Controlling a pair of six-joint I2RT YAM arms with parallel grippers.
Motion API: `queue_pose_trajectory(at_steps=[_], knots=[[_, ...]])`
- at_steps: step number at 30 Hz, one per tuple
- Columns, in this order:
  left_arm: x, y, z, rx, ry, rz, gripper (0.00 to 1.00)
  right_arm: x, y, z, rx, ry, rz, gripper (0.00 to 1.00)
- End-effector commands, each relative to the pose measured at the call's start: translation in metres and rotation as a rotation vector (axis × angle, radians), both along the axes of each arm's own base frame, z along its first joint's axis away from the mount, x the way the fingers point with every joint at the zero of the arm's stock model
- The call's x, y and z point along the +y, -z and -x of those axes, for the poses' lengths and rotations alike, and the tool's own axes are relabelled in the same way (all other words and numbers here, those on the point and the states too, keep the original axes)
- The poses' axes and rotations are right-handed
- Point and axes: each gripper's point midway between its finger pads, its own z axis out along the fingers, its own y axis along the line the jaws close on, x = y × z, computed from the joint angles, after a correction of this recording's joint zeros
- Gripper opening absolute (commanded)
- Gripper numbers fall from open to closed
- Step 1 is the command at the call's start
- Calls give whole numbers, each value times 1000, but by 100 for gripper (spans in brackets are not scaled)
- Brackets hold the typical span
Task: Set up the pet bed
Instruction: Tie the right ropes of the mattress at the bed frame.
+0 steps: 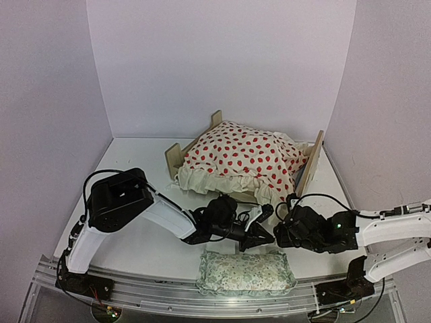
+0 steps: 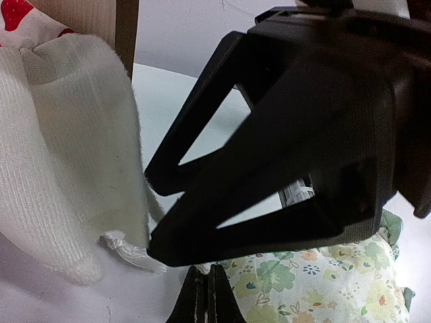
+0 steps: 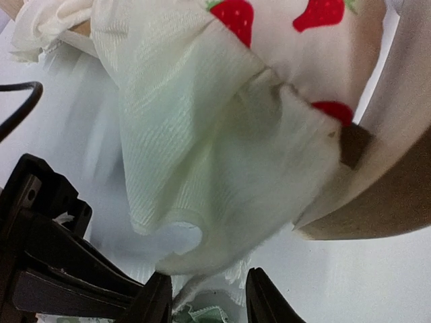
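Pillow (image 1: 246,272) at near desk (image 1: 135,242) edge. Just beyond: left gripper (image 2: 207,296) jaws shut on thin end of cushion frill. Right gripper (image 3: 205,299) jaws part-open at cushion (image 1: 242,158) frill, no firm grip seen. Bed (image 1: 311,165) far centre, cushion draped askew over it. Step, likely: seating cushion. Next: pinch frill, pull cushion flat inside frame.

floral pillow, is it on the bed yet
No, the floral pillow lies at the near edge, in front of the pet bed and apart from it.
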Motion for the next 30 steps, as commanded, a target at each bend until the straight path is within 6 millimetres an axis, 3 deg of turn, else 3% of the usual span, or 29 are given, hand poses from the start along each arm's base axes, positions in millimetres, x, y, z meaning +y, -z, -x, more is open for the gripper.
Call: queue_pose_trajectory(at_steps=[1,7,15,28,30], knots=[[-10,-19,-1,-4,7,56,0,12,-3,0,11,-10,-46,38],[-11,-19,2,6,27,58,0,13,-3,-2,-6,-4,-70,28],[-13,-22,6,14,60,79,4,25,-6,0,5,-35,-114,33],[-8,-29,18,34,121,115,15,28,-8,0,-18,-54,-158,0],[-7,-28,17,35,118,107,24,24,-8,-1,-27,-50,-145,0]])
